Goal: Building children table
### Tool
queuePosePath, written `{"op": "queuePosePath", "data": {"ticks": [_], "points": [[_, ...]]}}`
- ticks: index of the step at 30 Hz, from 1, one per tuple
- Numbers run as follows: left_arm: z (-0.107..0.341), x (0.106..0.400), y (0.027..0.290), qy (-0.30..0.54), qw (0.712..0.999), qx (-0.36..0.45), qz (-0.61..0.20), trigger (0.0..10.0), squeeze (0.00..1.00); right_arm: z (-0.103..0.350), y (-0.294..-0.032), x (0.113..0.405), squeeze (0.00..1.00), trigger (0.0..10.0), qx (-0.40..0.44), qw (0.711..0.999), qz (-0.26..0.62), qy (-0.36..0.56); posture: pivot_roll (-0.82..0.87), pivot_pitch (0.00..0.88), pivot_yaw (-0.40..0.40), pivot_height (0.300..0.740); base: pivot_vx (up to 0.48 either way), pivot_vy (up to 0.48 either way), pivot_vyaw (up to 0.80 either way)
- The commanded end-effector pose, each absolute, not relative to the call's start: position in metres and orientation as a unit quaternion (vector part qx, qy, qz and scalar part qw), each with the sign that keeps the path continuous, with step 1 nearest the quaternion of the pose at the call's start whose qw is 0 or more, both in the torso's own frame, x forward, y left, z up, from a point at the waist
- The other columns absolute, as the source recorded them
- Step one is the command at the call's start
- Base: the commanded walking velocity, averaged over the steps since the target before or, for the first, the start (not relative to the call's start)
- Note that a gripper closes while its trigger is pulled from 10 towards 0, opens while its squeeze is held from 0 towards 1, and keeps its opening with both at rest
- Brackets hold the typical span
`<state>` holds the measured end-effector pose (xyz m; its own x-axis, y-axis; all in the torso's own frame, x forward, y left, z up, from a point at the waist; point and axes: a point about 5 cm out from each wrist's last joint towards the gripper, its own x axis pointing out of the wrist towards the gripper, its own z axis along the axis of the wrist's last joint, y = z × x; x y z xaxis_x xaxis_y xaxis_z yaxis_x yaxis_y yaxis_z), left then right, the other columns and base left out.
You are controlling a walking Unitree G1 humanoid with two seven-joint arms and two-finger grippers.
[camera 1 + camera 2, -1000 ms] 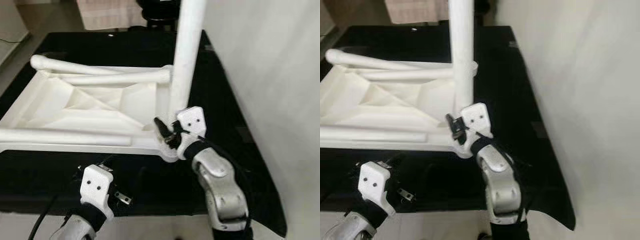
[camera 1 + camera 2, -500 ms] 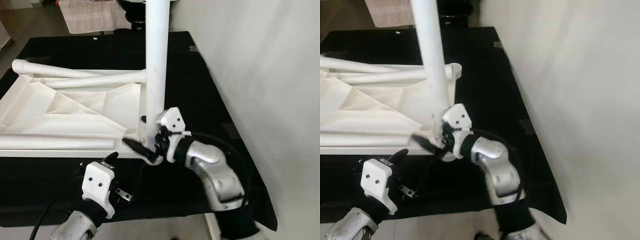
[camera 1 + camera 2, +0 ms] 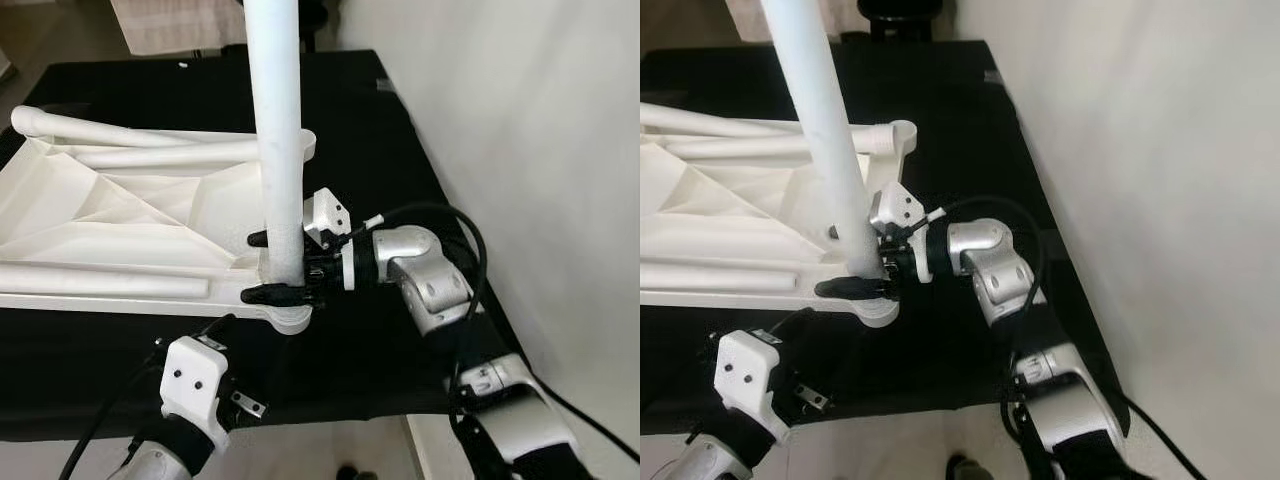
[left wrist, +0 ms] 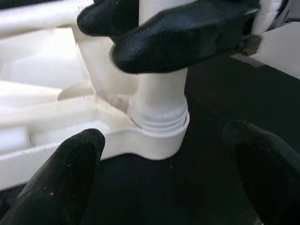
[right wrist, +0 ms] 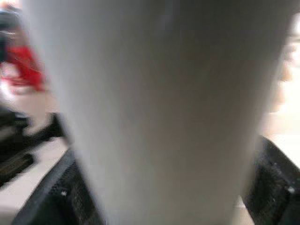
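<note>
The white children's table top (image 3: 110, 220) lies upside down on a black cloth. One white leg (image 3: 275, 120) stands upright in the near corner socket (image 3: 290, 318). My right gripper (image 3: 268, 266) reaches in from the right and is shut on that leg just above the socket, one black finger (image 3: 270, 294) in front and one behind. In the right wrist view the leg (image 5: 154, 112) is very close. My left gripper (image 3: 215, 330) hovers below the corner, open, its fingers (image 4: 70, 173) either side of the socket (image 4: 159, 136) without touching it.
More white legs (image 3: 150, 155) (image 3: 100, 280) lie flat across the table top. The black cloth (image 3: 360, 130) covers a low platform whose front edge is near my left wrist. A white wall (image 3: 540, 150) runs close along the right. A pale rug (image 3: 170, 20) lies beyond.
The view has shifted. My right arm has swung out to the right and its wrist has turned, so the fingers now clasp the leg from the side. The left gripper stays low by the corner.
</note>
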<state>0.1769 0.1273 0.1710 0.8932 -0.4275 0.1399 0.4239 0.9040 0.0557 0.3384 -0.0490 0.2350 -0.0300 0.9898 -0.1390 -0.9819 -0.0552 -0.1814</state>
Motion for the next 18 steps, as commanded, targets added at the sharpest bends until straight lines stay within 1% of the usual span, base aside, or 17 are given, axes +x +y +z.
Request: {"op": "queuePosePath", "data": {"ticks": [1,5,11,12,13,15,16,17,18], "points": [[0.171,0.172,0.126,-0.067,0.972,0.014,-0.223,10.0,0.0,0.226,-0.047,0.336,0.0,0.0,-0.1,0.658,0.746,0.005,0.07,0.32,-0.05,0.74,0.0,0.0,0.0],[0.171,0.17,0.126,-0.065,0.972,0.013,-0.224,10.0,0.0,0.223,-0.05,0.337,0.0,0.0,-0.095,0.649,0.755,0.008,0.07,0.328,-0.049,0.74,0.0,0.0,0.0],[0.171,0.168,0.125,-0.062,0.973,0.013,-0.223,10.0,0.0,0.223,-0.054,0.34,0.0,0.0,-0.082,0.651,0.754,-0.001,0.07,0.33,-0.048,0.74,0.0,0.0,0.0],[0.171,0.168,0.125,-0.061,0.973,0.013,-0.223,10.0,0.0,0.224,-0.06,0.343,0.0,0.0,-0.083,0.678,0.731,-0.017,0.07,0.329,-0.048,0.74,0.0,0.0,0.0],[0.171,0.168,0.125,-0.061,0.973,0.013,-0.223,10.0,0.0,0.224,-0.06,0.343,0.0,0.0,-0.083,0.678,0.731,-0.017,0.07,0.329,-0.048,0.74,0.0,0.0,0.0],[0.171,0.17,0.126,-0.06,0.973,0.012,-0.222,10.0,0.0,0.219,-0.083,0.337,0.0,0.0,-0.067,0.741,0.667,-0.037,0.05,0.32,-0.047,0.74,0.0,0.0,0.0],[0.17,0.171,0.126,-0.06,0.973,0.012,-0.222,10.0,0.0,0.215,-0.091,0.332,0.0,0.0,-0.059,0.761,0.645,-0.036,0.04,0.316,-0.044,0.74,0.0,0.0,0.0],[0.17,0.172,0.127,-0.06,0.973,0.012,-0.223,10.0,0.0,0.203,-0.098,0.319,0.0,0.0,-0.06,0.782,0.62,-0.023,0.04,0.311,-0.042,0.74,0.0,0.0,0.0],[0.17,0.172,0.127,-0.06,0.973,0.012,-0.223,10.0,0.0,0.203,-0.098,0.319,0.0,0.0,-0.06,0.782,0.62,-0.023,0.04,0.311,-0.042,0.74,0.0,0.0,0.0]]}}
